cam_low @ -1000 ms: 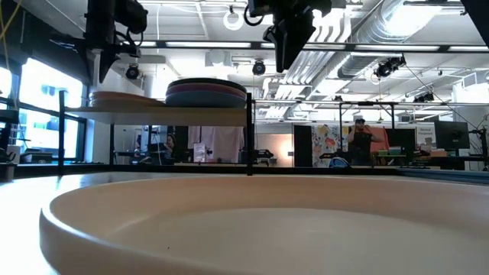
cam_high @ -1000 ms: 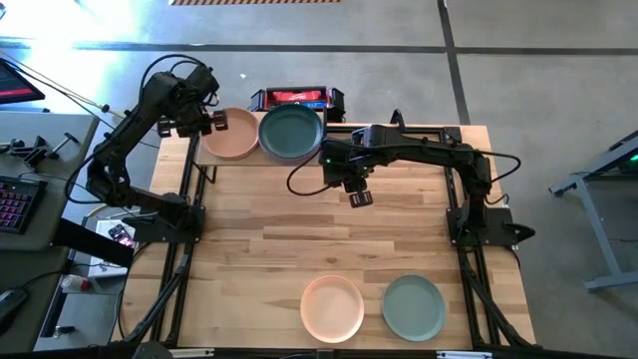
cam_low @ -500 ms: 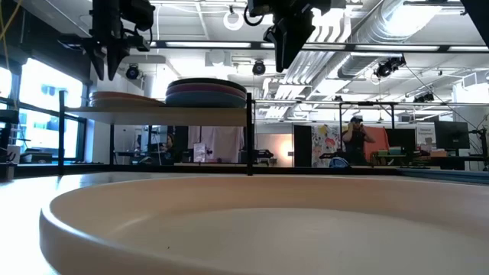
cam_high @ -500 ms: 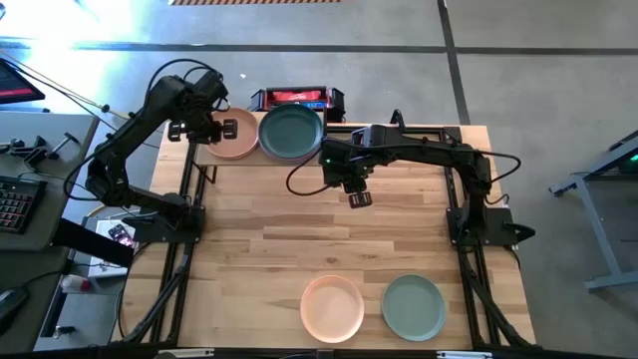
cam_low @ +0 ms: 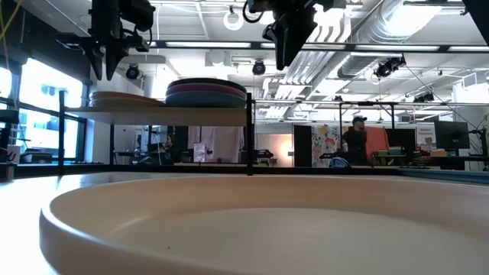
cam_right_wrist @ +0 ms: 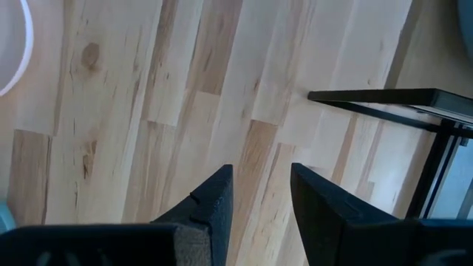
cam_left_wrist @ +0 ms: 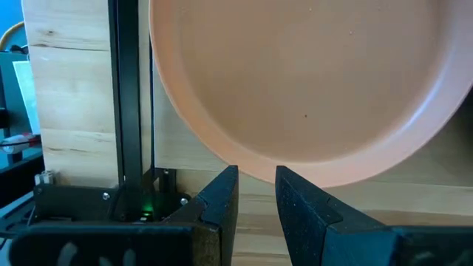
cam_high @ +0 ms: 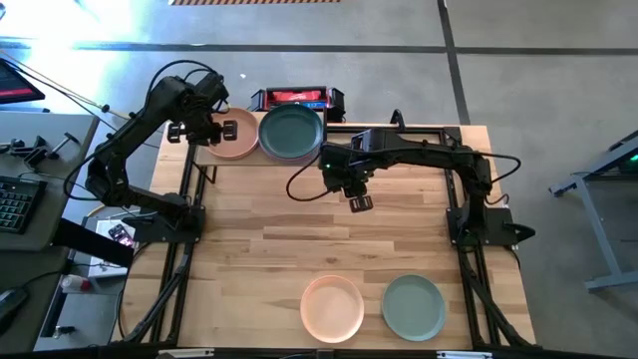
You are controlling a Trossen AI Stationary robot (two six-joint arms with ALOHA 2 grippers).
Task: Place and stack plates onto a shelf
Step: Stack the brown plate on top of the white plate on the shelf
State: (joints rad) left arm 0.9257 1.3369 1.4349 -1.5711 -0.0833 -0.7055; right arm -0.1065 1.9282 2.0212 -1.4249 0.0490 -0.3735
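The shelf (cam_high: pixel 249 160) stands at the table's far left. On it sit a peach plate (cam_high: pixel 235 138) and a stack topped by a dark teal plate (cam_high: pixel 291 132). My left gripper (cam_high: pixel 206 130) hangs open and empty, pointing down above the peach plate's left rim (cam_left_wrist: pixel 251 166), clear of it in the low view (cam_low: pixel 107 69). My right gripper (cam_high: pixel 359 202) hangs open and empty over the bare table middle (cam_right_wrist: pixel 259 185). A peach plate (cam_high: pixel 333 307) and a sage green plate (cam_high: pixel 414 306) rest flat near the table's front edge.
The shelf's black frame leg (cam_right_wrist: pixel 392 100) stands close to my right gripper. A red and black box (cam_high: pixel 296 98) lies beyond the table's far edge. Bare tabletop (cam_high: pixel 299 229) stretches between the shelf and the two near plates. A person (cam_low: pixel 357 141) stands far off in the room.
My left gripper has shifted a little above the shelf's peach plate and turned slightly about its own line, then kept still. The plates have not moved.
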